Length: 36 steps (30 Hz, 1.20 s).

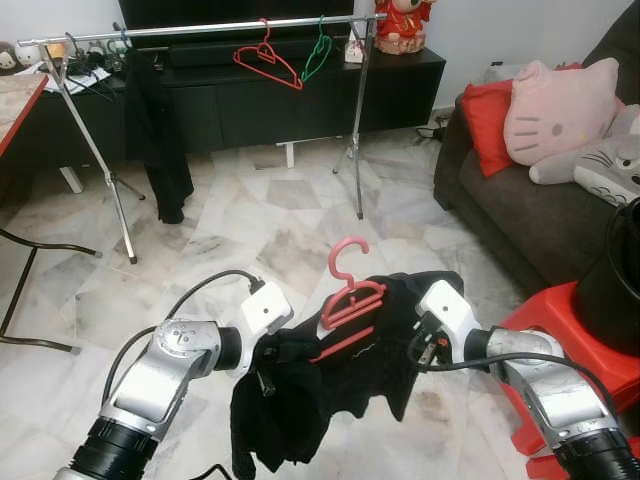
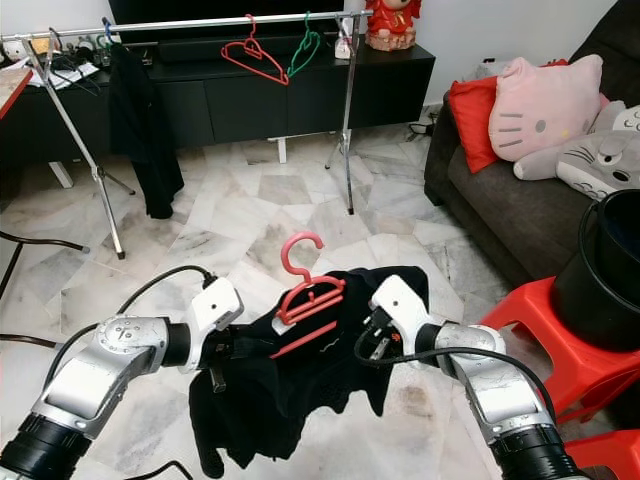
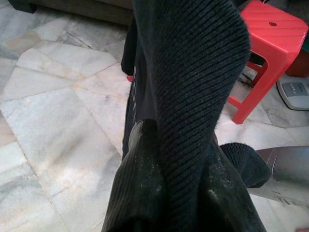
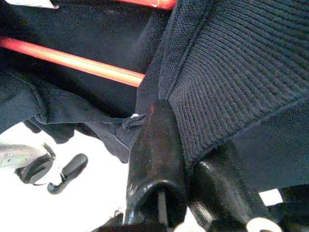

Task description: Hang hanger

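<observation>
— What stands around the robot?
— A clothes rack point(image 1: 200, 28) ahead across open marble floor point(image 1: 250, 230); sofa point(image 1: 520, 210) and red stool point(image 1: 560, 320) crowd the right.

— And the hanger?
— The pink hanger point(image 1: 345, 295) sits in a black garment point(image 1: 330, 370), held low between both arms. Left gripper point(image 3: 178, 179) and right gripper point(image 4: 193, 154) each pinch its knit fabric.

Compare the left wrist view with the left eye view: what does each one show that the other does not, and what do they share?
The left wrist view alone shows the left gripper pinching the knit fabric from close up. The left eye view alone shows the clothes rail with its red hanger and green hanger, the sofa, and the pink hanger in the garment. Both show the black garment, the red stool and the marble floor.
</observation>
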Tool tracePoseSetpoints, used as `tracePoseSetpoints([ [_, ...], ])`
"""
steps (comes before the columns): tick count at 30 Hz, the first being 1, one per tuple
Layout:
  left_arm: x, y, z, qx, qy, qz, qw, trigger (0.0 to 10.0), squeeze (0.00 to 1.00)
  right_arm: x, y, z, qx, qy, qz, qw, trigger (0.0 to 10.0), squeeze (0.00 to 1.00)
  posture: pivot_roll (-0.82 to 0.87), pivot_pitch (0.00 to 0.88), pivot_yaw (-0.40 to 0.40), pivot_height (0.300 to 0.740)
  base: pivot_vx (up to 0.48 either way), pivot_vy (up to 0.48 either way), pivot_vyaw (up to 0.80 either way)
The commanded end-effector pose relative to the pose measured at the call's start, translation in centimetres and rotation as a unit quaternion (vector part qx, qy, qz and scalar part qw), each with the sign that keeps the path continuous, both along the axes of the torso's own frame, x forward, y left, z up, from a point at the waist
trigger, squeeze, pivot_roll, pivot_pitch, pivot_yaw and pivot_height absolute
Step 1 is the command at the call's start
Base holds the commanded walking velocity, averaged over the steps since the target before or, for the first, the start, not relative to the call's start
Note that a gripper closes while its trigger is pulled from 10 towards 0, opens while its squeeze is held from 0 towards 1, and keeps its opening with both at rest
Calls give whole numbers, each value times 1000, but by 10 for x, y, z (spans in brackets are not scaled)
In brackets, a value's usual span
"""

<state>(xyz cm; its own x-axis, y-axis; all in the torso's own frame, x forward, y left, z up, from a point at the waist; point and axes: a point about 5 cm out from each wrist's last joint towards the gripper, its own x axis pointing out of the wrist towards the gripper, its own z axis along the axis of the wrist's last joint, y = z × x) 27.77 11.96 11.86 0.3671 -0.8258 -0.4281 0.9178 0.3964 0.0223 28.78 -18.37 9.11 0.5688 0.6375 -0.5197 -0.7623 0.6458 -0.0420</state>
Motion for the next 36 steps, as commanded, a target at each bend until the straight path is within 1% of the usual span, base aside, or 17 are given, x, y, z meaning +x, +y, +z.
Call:
tracePoseSetpoints([
  [1, 0, -7, 15, -15, -23, -20, 999, 10000, 0, 2, -3, 3, -10, -5, -5, 1000, 0, 0, -49, 0, -54, 740, 0, 0, 0],
  [5, 0, -6, 14, -10, -24, -21, 999, 10000, 0, 4, -5, 3, -15, -9, -13, 1000, 0, 0, -49, 0, -54, 740, 0, 0, 0],
  [9, -5, 1, 9, 19, -19, -33, 999, 10000, 0, 4, -9, 1, -41, -9, -16, 999, 0, 0, -51, 0, -54, 740, 0, 0, 0],
  [11, -6, 8, 5, 44, -18, -34, 998, 10000, 0, 4, -12, 0, -52, -8, -19, 998, 0, 0, -51, 0, -54, 740, 0, 0, 0],
  [12, -7, 15, 1, 68, -18, -34, 997, 10000, 0, 5, -14, 0, -62, -8, -22, 998, 0, 0, -51, 0, -54, 740, 0, 0, 0],
  [14, -8, 21, -1, 87, -17, -36, 995, 10000, 0, 5, -16, 0, -69, -8, -24, 997, 0, 0, -51, 0, -54, 740, 0, 0, 0],
  [15, -10, 28, -2, 100, -14, -39, 994, 10000, 0, 6, -18, 0, -85, -7, -23, 996, 0, 0, -51, 0, -54, 740, 0, 0, 0],
  [16, -10, 28, -2, 100, -14, -39, 994, 10000, 0, 6, -18, 0, -85, -7, -23, 996, 0, 0, -51, 0, -54, 740, 0, 0, 0],
  [17, -13, 34, -1, 111, -10, -50, 992, 10000, 0, 6, -20, -1, -105, -6, -21, 994, 0, 0, -51, 0, -54, 740, 0, 0, 0],
  [20, -15, 41, 1, 127, -17, -62, 990, 10000, 0, 7, -23, -2, -124, -5, -21, 992, 0, 0, -51, 0, -54, 740, 0, 0, 0],
  [23, -18, 55, 5, 144, -24, -90, 985, 10000, 0, 8, -27, -3, -158, -5, -18, 987, 0, 0, -38, 0, -57, 740, 0, 0, 0],
  [25, -20, 63, 6, 153, -16, -99, 983, 10000, 0, 7, -30, -4, -180, -4, -16, 984, 0, 0, -38, 0, -57, 740, 0, 0, 0],
  [26, -21, 69, 8, 162, -19, -103, 981, 10000, 0, 7, -35, -7, -212, -3, -14, 977, 0, 0, -38, 0, -57, 740, 0, 0, 0],
  [30, -22, 76, 12, 165, -19, -113, 980, 10000, 0, 7, -42, -9, -248, 1, -16, 969, 0, 0, -38, 0, -57, 740, 0, 0, 0],
  [33, -25, 84, 14, 174, -14, -125, 977, 10000, 0, 7, -48, -10, -286, 0, -16, 958, 0, 0, -37, 0, -61, 740, 0, 0, 0],
  [34, -26, 89, 16, 175, -14, -131, 976, 10000, 0, 7, -52, -12, -305, 2, -18, 952, 0, 0, -37, 0, -61, 740, 0, 0, 0],
  [36, -25, 90, 17, 171, -19, -130, 976, 10000, 0, 7, -53, -12, -308, 3, -19, 951, 0, 0, -37, 0, -61, 740, 0, 0, 0],
])
